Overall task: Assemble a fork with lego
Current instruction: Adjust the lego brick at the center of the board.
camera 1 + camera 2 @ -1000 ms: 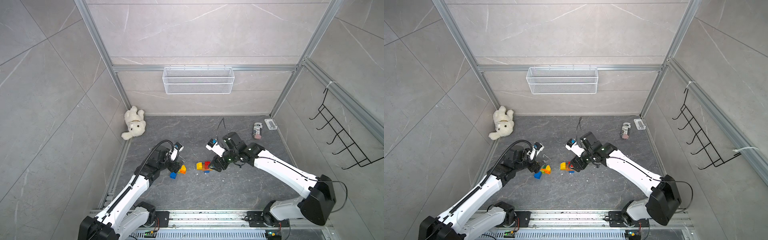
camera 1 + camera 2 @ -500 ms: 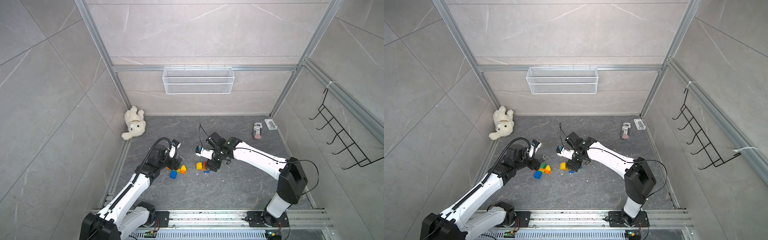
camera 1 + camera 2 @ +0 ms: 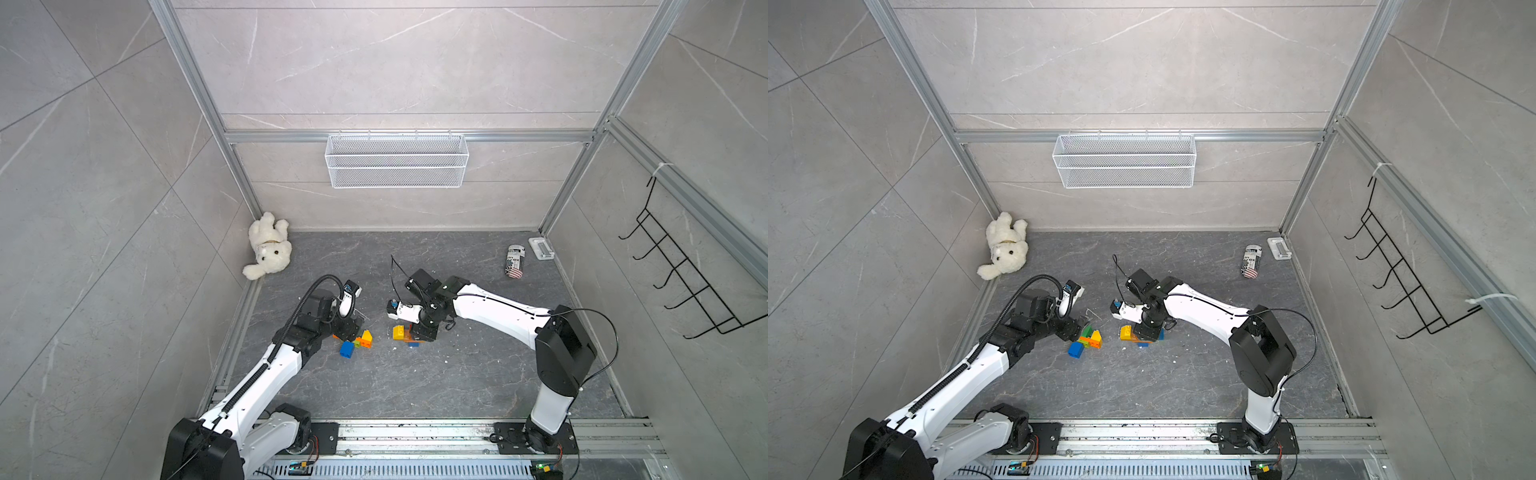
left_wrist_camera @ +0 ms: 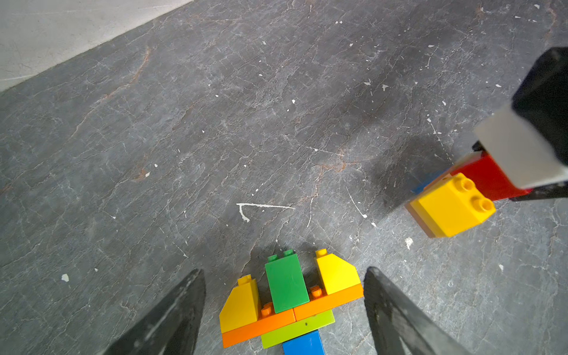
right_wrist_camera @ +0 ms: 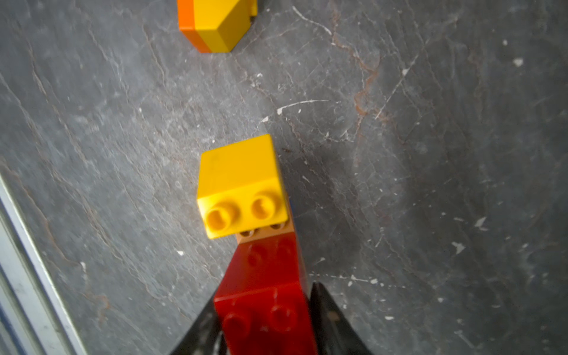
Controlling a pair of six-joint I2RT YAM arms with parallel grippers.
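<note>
My left gripper (image 4: 284, 270) hung released, its 2 fingers (image 4: 172, 310) over a lego fork head (image 4: 289, 304) that lay flat on the grey floor (image 4: 215, 138); the left-hand one did not touch it, but I could not tell whether the right-hand one did. Its prongs were 2 yellow sloped bricks (image 4: 336, 273) and 1 green brick (image 4: 285, 285) on an orange crossbar (image 4: 325, 302), with a lime brick (image 4: 307, 329) and a blue brick (image 4: 304, 344) joined behind it. At 3 o'clock from it, nearby, my right gripper (image 5: 264, 295) was closing on a red brick (image 5: 264, 276) of a second lego cluster (image 3: 399, 332), whose yellow 2-stud brick (image 5: 241, 184) sat on a brown plate (image 5: 276, 235). Farther off, a white teddy (image 3: 268, 249) lay at 11 o'clock and a can (image 3: 515, 261) at 2 o'clock.
</note>
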